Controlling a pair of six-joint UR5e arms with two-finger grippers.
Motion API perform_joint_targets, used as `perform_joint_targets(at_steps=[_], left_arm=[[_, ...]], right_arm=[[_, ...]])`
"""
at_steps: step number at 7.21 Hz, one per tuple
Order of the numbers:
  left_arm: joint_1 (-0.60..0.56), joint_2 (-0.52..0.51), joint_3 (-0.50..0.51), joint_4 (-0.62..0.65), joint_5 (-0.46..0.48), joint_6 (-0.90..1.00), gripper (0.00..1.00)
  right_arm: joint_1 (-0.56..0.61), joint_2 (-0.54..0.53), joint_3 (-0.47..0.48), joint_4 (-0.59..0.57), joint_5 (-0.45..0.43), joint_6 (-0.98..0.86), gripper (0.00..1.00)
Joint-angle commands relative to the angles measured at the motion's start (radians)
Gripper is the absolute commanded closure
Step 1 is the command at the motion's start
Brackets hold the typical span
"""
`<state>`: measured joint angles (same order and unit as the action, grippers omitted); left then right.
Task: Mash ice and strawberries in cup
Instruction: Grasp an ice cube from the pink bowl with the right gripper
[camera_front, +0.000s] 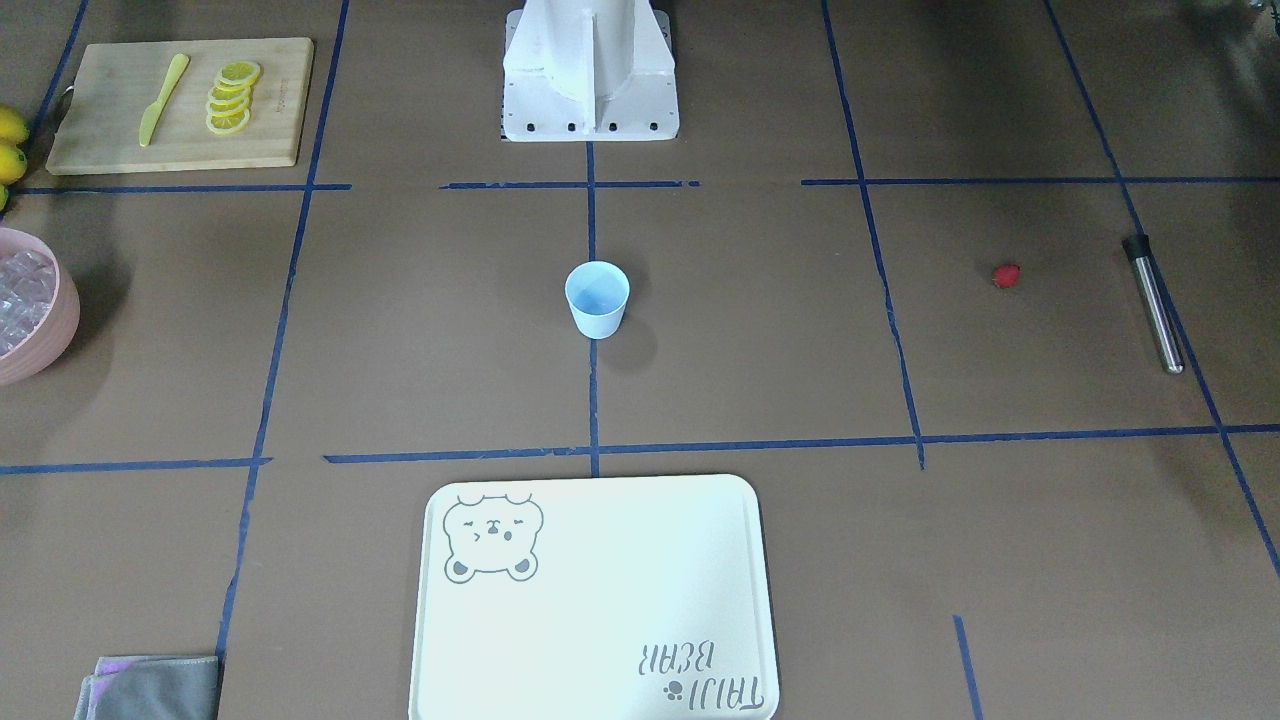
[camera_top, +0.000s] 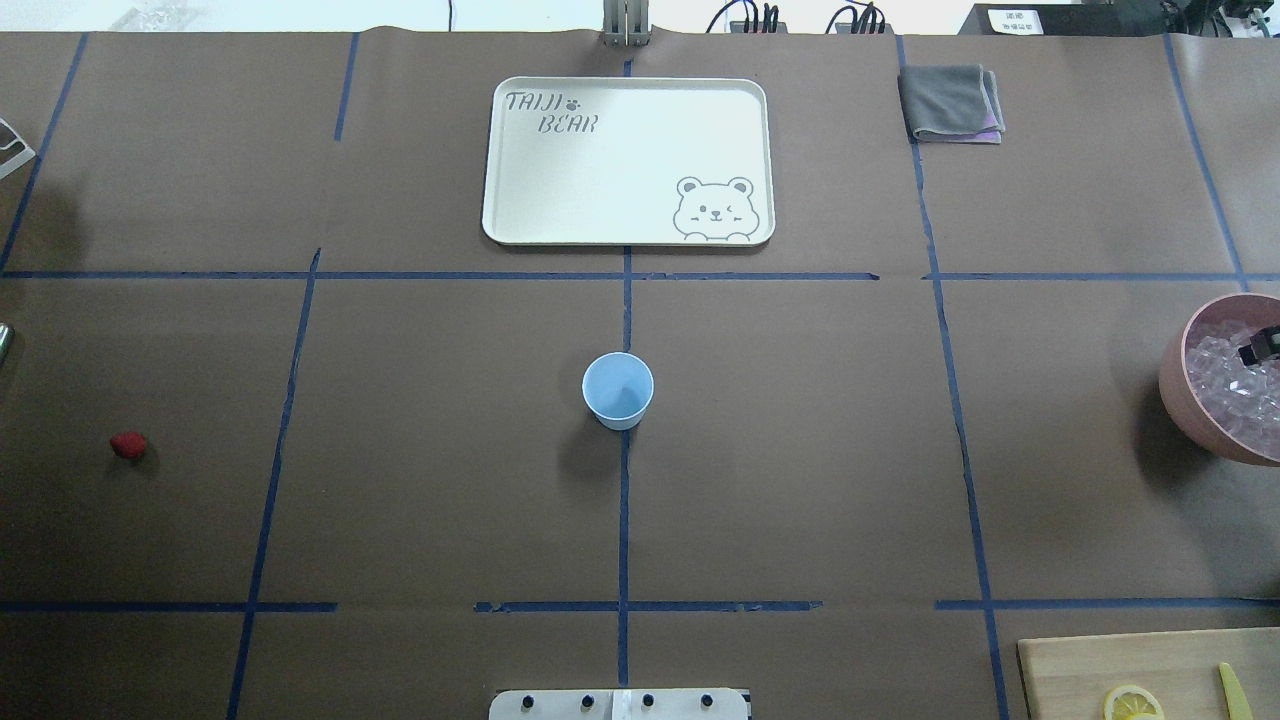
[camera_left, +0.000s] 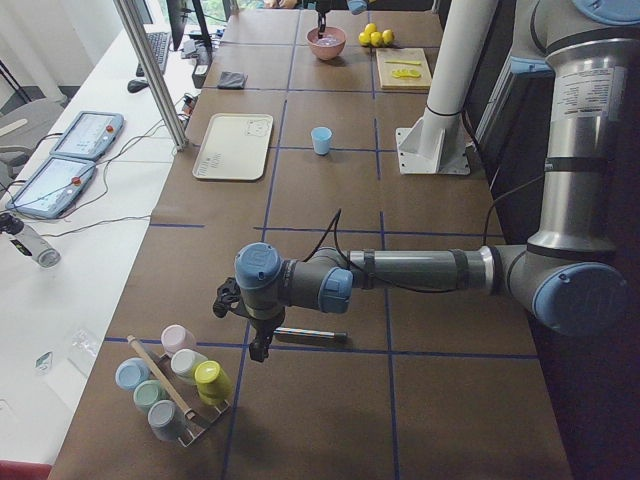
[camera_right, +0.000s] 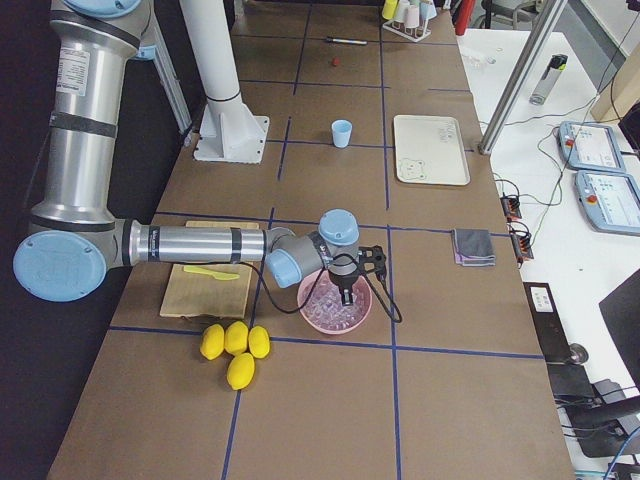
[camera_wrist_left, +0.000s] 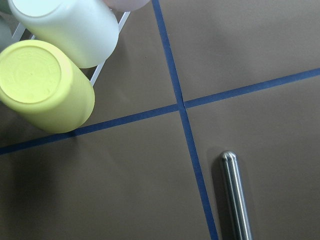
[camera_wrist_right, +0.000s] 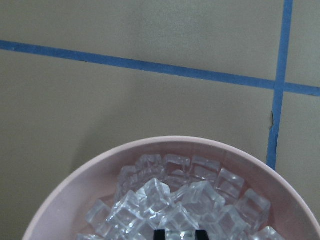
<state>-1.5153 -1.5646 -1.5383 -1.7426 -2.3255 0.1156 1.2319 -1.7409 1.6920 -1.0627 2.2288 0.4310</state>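
Note:
The pale-blue cup (camera_front: 597, 298) (camera_top: 618, 390) stands upright and empty at the table's middle. One small red strawberry (camera_front: 1007, 276) (camera_top: 128, 445) lies alone on the robot's left side. Ice (camera_wrist_right: 175, 200) (camera_top: 1225, 385) fills the pink bowl (camera_wrist_right: 165, 141) (camera_top: 1178, 395) on the robot's right. My right gripper (camera_wrist_right: 180, 235) is down in that bowl, its two dark fingertips closed on an ice cube. My left gripper (camera_left: 255, 325) hovers over a steel rod (camera_wrist_left: 235, 200) (camera_front: 1153, 303) at the far left; I cannot tell whether it is open or shut.
A cream bear tray (camera_top: 628, 160) lies beyond the cup, a grey cloth (camera_top: 950, 102) to its right. A wooden board (camera_front: 180, 105) carries lemon slices and a yellow knife; whole lemons (camera_right: 232, 345) lie beside it. A rack of coloured cups (camera_left: 175, 385) (camera_wrist_left: 42, 85) stands near the rod.

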Motion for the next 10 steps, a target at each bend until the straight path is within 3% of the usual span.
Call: perform_joint_targets(at_steps=[1, 3, 6, 9, 10], left_arm=[[0.0, 0.001, 0.0, 0.0, 0.001, -0.001, 0.0], [0.0, 0.001, -0.002, 0.005, 0.0, -0.004, 0.0], [0.0, 0.0, -0.002, 0.002, 0.001, -0.005, 0.0], [0.0, 0.0, -0.002, 0.001, 0.0, -0.004, 0.0], [0.0, 0.0, -0.003, 0.001, 0.0, -0.004, 0.0]], right_arm=[[0.053, 0.036, 0.038, -0.07, 0.035, -0.003, 1.0], [0.06, 0.156, 0.13, -0.333, 0.069, -0.003, 1.0], [-0.041, 0.327, 0.254, -0.572, 0.057, 0.037, 1.0], [-0.225, 0.626, 0.29, -0.767, 0.029, 0.372, 1.0], [-0.302, 0.696, 0.288, -0.783, -0.01, 0.496, 1.0]])
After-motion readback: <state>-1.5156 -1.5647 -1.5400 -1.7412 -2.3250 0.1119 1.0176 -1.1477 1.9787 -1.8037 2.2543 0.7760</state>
